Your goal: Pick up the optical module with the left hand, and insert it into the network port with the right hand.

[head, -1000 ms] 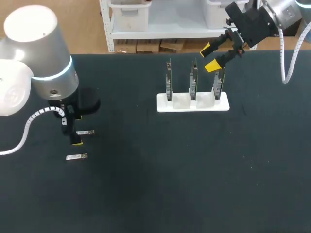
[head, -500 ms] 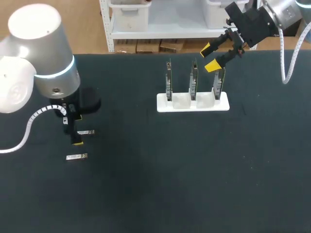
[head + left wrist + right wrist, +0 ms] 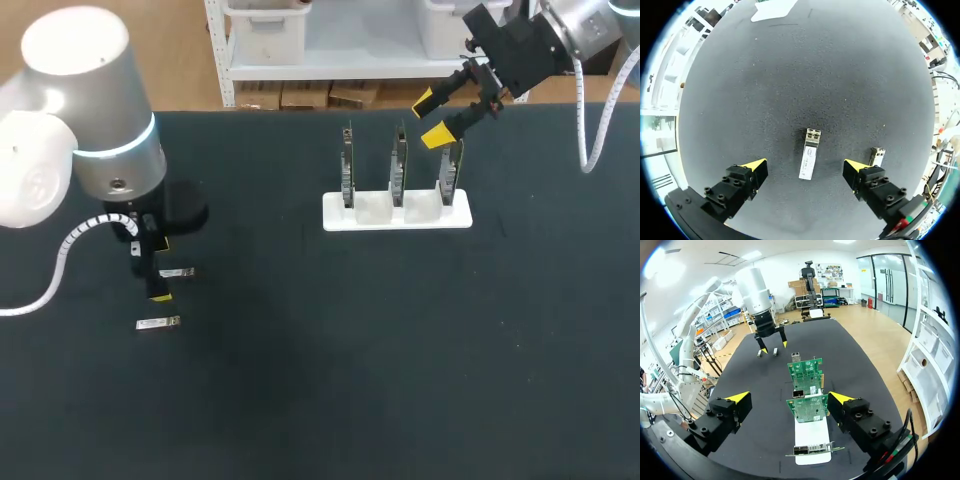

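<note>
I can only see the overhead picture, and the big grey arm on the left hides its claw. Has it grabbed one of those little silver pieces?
Observer: No. The left wrist view shows the left gripper open, with one optical module lying between its fingers, neither finger touching it.
Operator: And the other silver piece?
Observer: The second module lies outside the gripper, right beside one finger.
Operator: What stands in that white holder?
Observer: The right wrist view shows green circuit boards upright in the white stand, ahead of the open right gripper.
</note>
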